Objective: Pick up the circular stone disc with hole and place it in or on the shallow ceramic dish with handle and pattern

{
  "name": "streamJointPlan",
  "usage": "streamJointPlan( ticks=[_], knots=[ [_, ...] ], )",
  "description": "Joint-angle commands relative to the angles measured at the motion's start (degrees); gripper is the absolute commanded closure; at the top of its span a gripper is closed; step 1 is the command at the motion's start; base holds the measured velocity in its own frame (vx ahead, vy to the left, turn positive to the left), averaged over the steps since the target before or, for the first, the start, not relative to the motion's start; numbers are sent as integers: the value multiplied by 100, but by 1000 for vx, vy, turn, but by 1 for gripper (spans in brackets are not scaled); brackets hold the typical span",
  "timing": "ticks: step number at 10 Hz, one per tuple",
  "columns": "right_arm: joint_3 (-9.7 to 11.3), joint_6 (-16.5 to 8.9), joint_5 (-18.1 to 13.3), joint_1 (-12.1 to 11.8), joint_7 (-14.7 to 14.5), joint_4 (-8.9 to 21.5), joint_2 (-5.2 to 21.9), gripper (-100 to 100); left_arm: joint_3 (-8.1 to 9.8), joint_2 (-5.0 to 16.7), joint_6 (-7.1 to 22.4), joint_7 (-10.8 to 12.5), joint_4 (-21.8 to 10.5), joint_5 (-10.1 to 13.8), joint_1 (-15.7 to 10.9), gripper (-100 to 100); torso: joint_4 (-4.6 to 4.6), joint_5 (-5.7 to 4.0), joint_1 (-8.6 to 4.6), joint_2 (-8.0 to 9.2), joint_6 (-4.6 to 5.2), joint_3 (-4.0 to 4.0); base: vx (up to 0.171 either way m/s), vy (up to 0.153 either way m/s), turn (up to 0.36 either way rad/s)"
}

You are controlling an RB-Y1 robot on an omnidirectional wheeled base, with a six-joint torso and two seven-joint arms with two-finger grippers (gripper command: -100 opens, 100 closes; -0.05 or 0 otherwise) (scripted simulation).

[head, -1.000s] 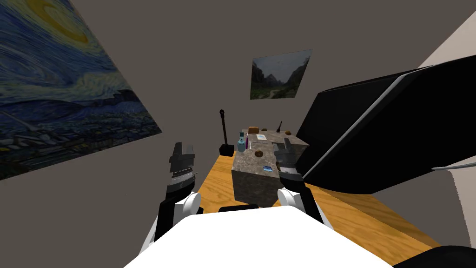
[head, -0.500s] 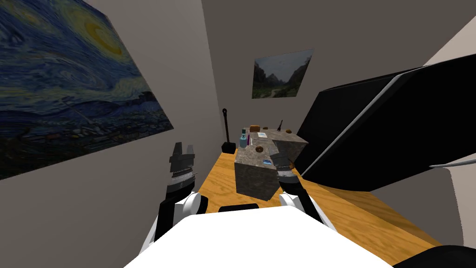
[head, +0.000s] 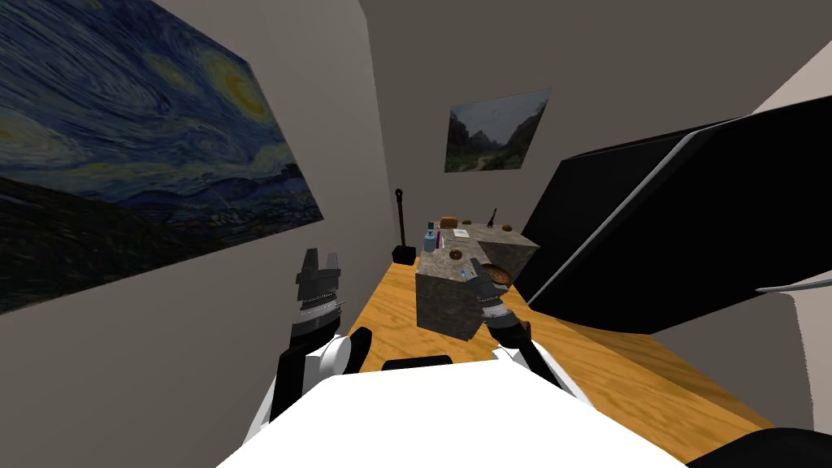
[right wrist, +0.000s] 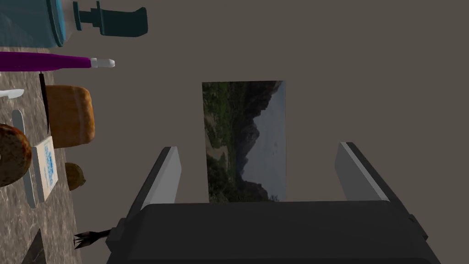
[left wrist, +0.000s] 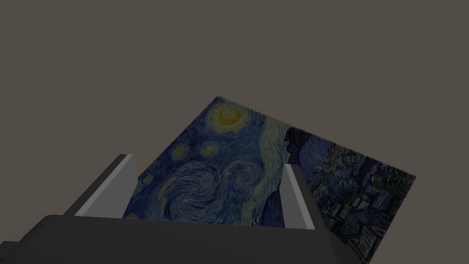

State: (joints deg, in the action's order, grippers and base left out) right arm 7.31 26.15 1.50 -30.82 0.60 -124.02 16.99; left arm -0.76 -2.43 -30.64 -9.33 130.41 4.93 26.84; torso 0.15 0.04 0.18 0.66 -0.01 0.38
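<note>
A small brown disc with a hole [head: 457, 254] lies on top of a mottled stone block [head: 445, 305]. It also shows cut off at the edge of the right wrist view as the brown disc [right wrist: 8, 156], off to the side of my fingers. A round brownish patterned dish [head: 496, 275] sits at the block's near right edge. My right gripper [head: 473, 275] hovers open just in front of the dish, rolled sideways, as the right gripper [right wrist: 256, 174] with nothing between its fingers. My left gripper [head: 318, 260] is raised to the left, open and empty [left wrist: 208, 190].
A blue pump bottle [head: 429, 238], a purple pen [right wrist: 50, 60], an orange-brown block [head: 448, 221] and a white card [right wrist: 46, 167] crowd the block's far end. A large black slanted shape [head: 674, 236] rises on the right. A black stand [head: 401, 253] sits on the wooden floor [head: 390, 305].
I have turned, so the wall painting and block slid across the head view. My right gripper dropped back and rolled, uncovering the dish. The left arm held still.
</note>
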Motion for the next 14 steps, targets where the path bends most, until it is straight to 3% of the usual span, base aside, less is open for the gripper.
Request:
streamJointPlan(
  ticks=[1, 2, 5, 6, 7, 8, 9, 10, 11, 14],
  knots=[
    [49, 16, -36, -5, 20, 66, 184, -100, 0, 0, 0, 0, 0, 0, 0, 0, 0, 0, 0, 0, 0, 0, -142, 47, 46],
    [156, 98, -116, -26, 49, 259, 421, -100, 0, 0, 0, 0, 0, 0, 1, 0, 0, 0, -4, -8, 2, -3, -132, 37, 124],
    [264, 182, -200, -43, 73, 465, 768, -100, 0, 0, 0, 0, 0, 0, 1, 0, -4, -1, -6, -22, 0, -12, -108, 45, 60],
    [374, 270, -287, -57, 90, 681, 982, -100, 0, 0, 0, 0, 0, 0, 1, 0, -4, 0, -4, -26, 2, -13, -136, 69, 103],
    [374, 270, -287, -57, 90, 681, 1070, -100, 0, 0, 0, 0, 0, 0, 1, 0, -3, 1, 0, -16, 0, -9, -104, 50, 62],
    [487, 361, -378, -69, 100, 905, 1298, -100, 1, 0, 0, 0, 0, 0, 1, 0, -3, 0, -6, -24, 2, -12, -110, 42, 142],
    [487, 361, -378, -69, 100, 905, 1374, -100, 0, 0, 0, 0, 0, 0, 1, 0, -4, -1, -9, -23, 0, -12, -91, 28, 64],
    [602, 456, -472, -77, 103, 1135, 1601, -100, 1, 1, 0, 0, 0, 0, 2, 0, -4, -2, -14, -29, 2, -15, -94, 53, 131],
    [602, 456, -472, -77, 103, 1136, 1683, -100, 0, 0, 0, 0, 0, 0, 1, 0, -5, -1, -8, -29, 0, -16, -81, 51, 60],
    [835, 648, -669, -86, 88, 1618, 2217, -100, 1, 1, 0, 0, 0, 0, 2, 0, -7, 0, -7, -40, 2, -21, -67, 57, 117]
  ],
)
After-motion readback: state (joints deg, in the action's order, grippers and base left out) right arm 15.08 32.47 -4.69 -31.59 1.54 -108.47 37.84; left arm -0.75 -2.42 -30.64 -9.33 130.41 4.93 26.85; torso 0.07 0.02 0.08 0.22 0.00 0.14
